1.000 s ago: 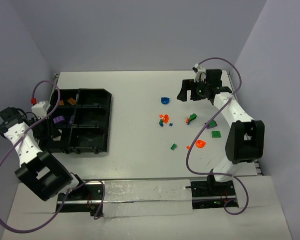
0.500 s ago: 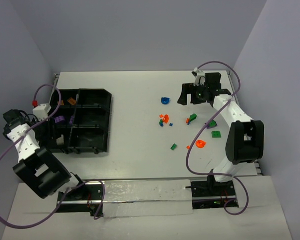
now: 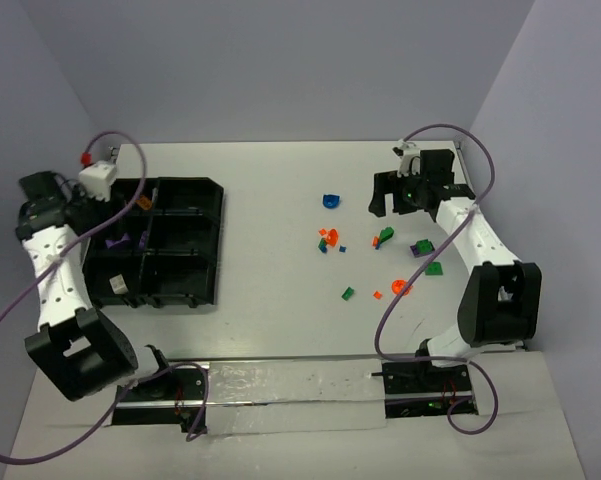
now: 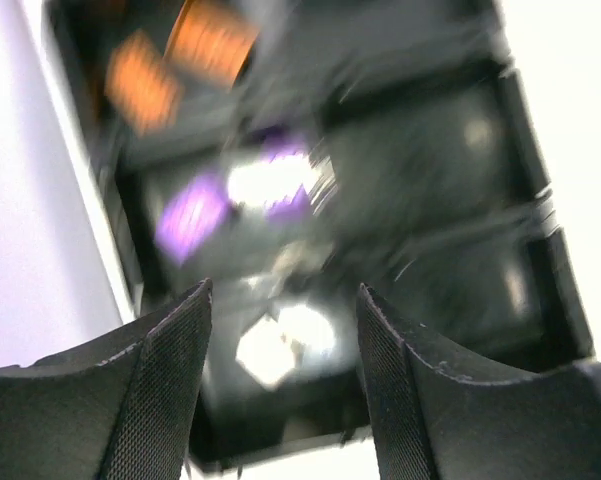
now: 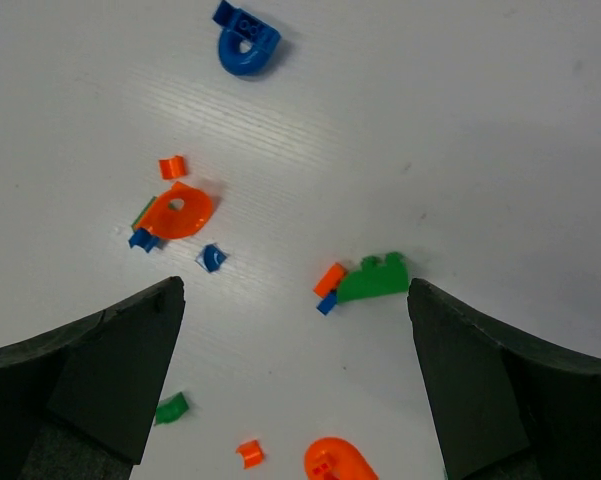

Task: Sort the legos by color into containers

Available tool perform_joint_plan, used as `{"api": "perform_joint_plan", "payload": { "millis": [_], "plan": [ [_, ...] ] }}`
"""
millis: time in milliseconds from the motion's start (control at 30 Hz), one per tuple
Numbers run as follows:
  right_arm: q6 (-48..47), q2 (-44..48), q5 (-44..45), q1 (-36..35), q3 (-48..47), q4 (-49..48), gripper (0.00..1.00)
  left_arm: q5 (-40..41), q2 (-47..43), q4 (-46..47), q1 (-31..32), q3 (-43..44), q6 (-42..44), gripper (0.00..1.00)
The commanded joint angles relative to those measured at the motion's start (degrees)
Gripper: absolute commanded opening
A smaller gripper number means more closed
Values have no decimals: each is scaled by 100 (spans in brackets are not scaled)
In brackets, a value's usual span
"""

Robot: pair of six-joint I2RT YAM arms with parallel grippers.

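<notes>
Loose legos [image 3: 385, 236] lie scattered on the surface [image 3: 270, 200] right of centre. Orange pieces [image 4: 140, 80] and purple pieces [image 4: 192, 215] sit in the tray [image 3: 185, 183] at the left. The left fingers [image 4: 170, 370] stand apart above the tray. The right fingers [image 5: 110, 360] are spread wide over the loose legos. Both are empty.

Loose multicolored legos [image 3: 328, 238] (black tray [image 3: 220, 240] leftward)

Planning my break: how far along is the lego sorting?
Done: orange pieces and purple pieces sit in separate tray compartments. In hand: nothing; left pincer and right pincer are open, empty. Left: about a dozen loose bricks on the table, like the blue arch and green brick.
</notes>
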State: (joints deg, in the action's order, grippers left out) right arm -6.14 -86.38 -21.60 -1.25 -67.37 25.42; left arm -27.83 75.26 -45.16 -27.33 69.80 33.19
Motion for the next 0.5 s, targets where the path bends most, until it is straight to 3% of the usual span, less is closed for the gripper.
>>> {"api": "perform_joint_plan", "payload": {
  "millis": [0, 33, 133, 467],
  "plan": [
    [-115, 414, 993, 288, 61, 782, 96, 753, -534, 1069, 1457, 41, -704, 66],
    [80, 509, 1339, 345, 164, 1075, 96, 1123, -546, 1494, 2129, -26, -890, 67],
    [-96, 813, 1626, 466, 452, 1249, 95, 1393, -392, 1730, 2636, -17, -1246, 68],
    [-1213, 85, 1953, 845, 372, 1563, 84, 1280, -121, 2086, 2996, 34, -1601, 67]
  ]
}}
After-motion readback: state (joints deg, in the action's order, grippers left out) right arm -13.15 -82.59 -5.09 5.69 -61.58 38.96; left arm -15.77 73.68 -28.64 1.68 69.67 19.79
